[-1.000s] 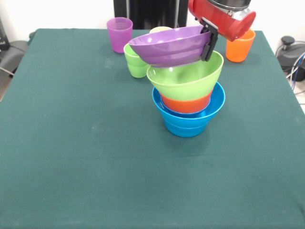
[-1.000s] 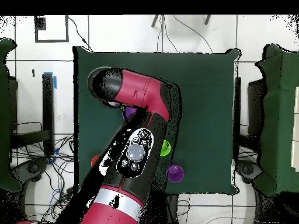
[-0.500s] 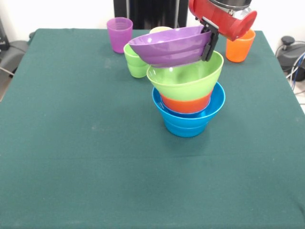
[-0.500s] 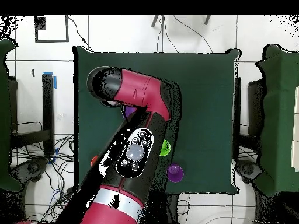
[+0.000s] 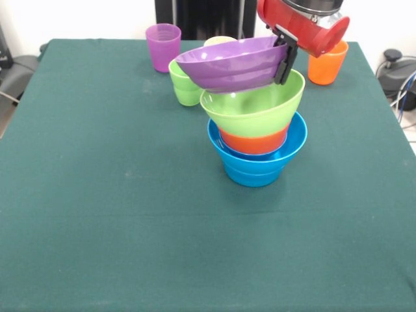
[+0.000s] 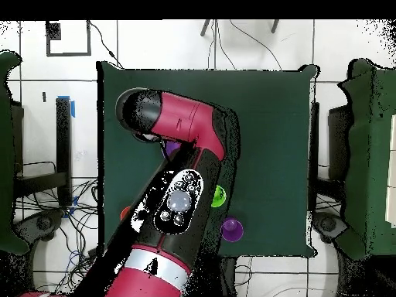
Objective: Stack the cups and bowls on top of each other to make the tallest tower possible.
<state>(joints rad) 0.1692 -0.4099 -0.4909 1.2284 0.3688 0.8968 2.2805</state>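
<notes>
On the table stands the tower: a large light blue bowl [image 5: 255, 166] holds a small orange bowl [image 5: 253, 141], with a large lime green bowl [image 5: 252, 107] on top. My gripper [image 5: 284, 60] is shut on the right rim of a large purple bowl [image 5: 227, 62], held tilted right over the lime one; I cannot tell if they touch. A purple cup [image 5: 163, 45], green cup [image 5: 184, 86] and orange cup [image 5: 327, 62] stand behind, with a yellow cup [image 5: 218, 41] mostly hidden. In the overhead view the arm [image 6: 178, 193] covers the tower.
Overhead, the green cup [image 6: 220, 196] and purple cup [image 6: 231, 228] peek out beside the arm, near the table's edge by the robot's base. Cables and floor tiles surround the green table [image 6: 271, 116].
</notes>
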